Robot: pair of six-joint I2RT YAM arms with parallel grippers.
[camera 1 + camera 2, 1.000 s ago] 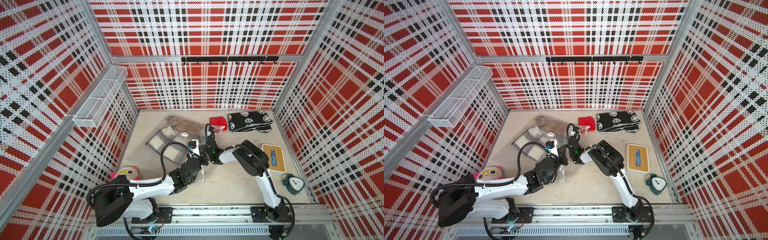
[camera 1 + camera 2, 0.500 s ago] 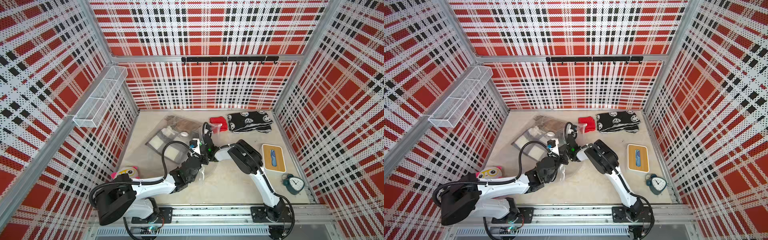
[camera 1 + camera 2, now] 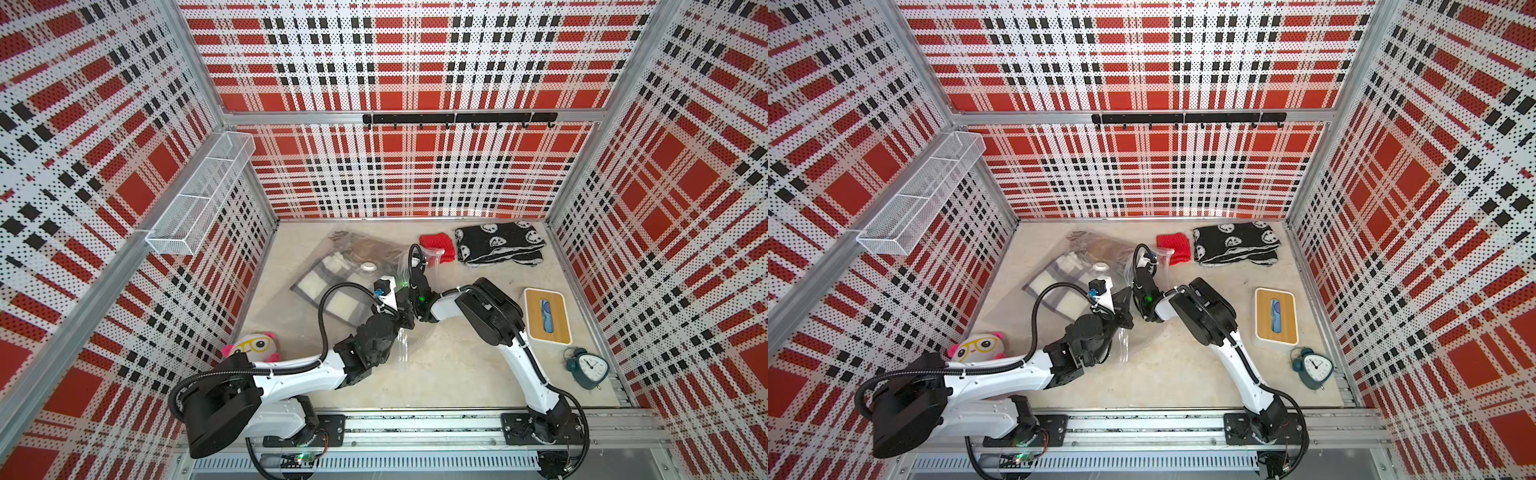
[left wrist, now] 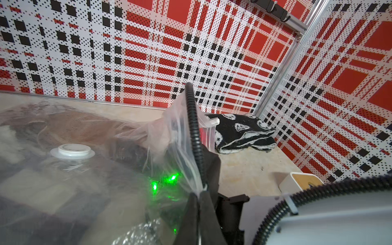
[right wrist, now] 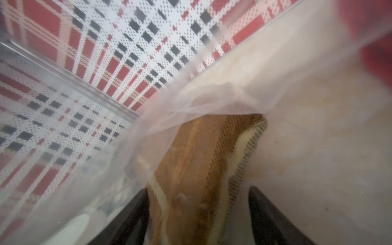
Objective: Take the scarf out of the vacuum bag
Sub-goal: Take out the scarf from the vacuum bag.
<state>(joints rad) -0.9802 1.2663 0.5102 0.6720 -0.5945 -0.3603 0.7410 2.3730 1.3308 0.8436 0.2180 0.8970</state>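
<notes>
Scarf [image 5: 201, 165] lies straight ahead between your right gripper's [image 5: 199, 191] wide-spread jaws, not yet pinched; your left gripper [image 4: 199, 194] is clamped on the vacuum bag's [image 4: 176, 131] mouth film.

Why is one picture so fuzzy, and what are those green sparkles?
Right wrist view: the vacuum bag hangs close over the lens, hazing nearly everything but the scarf. Left wrist view: a green light glows smeared through the plastic.

Scarf [image 5: 191, 161] inside vacuum bag [image 4: 161, 129] (clock [image 3: 588, 365] near front right).
</notes>
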